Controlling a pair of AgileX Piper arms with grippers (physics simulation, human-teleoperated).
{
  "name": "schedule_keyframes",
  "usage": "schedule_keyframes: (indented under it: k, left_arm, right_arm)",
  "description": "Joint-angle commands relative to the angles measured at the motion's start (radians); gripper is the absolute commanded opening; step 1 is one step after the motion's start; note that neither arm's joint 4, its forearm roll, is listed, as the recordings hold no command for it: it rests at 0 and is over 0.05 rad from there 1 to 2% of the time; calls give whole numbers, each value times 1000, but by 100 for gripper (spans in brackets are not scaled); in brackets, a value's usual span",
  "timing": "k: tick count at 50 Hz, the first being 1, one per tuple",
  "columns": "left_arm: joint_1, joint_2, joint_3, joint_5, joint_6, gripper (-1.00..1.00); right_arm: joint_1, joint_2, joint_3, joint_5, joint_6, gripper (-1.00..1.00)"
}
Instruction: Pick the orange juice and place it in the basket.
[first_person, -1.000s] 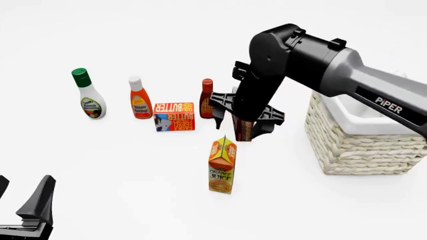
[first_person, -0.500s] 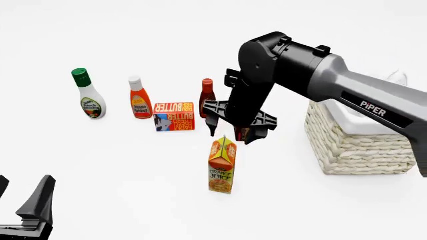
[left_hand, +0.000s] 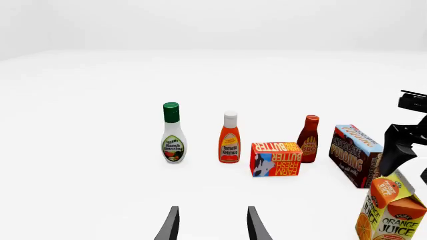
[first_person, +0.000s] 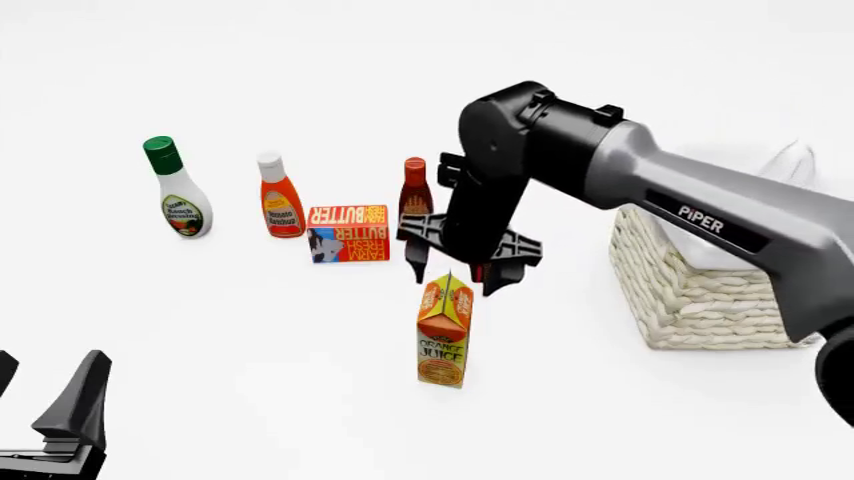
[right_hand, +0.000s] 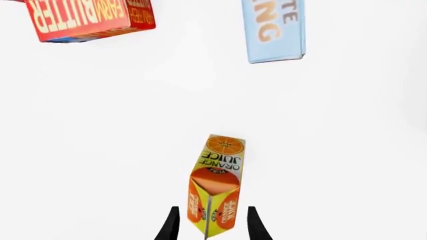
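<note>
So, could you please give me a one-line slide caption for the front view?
Open right gripper poised just above the upright orange juice; basket waits alongside.

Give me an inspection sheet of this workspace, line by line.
Surface: plain white table, no marks seen.
Job's things: orange juice upright near centre; basket at the right, nothing seen in it beyond its liner.
Clutter: ranch bottle, ketchup bottle, butter box, BBQ bottle, pudding box, all behind the juice.
Grippers: right gripper open, just above the carton's top, fingers either side; left gripper open, holding nothing.
Cables: nothing seen.
Surroundings: blank white, nothing seen.
</note>
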Motion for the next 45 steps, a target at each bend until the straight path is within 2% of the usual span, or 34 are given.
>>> schedule_keyframes:
  k: [1, 45]
  left_arm:
    - [0, -2, 1, 1, 1, 100]
    - [0, -2, 1, 1, 1, 100]
  right_arm:
    - [5, 13, -1, 1, -1, 100]
    - [26, 28, 32, -14, 15, 100]
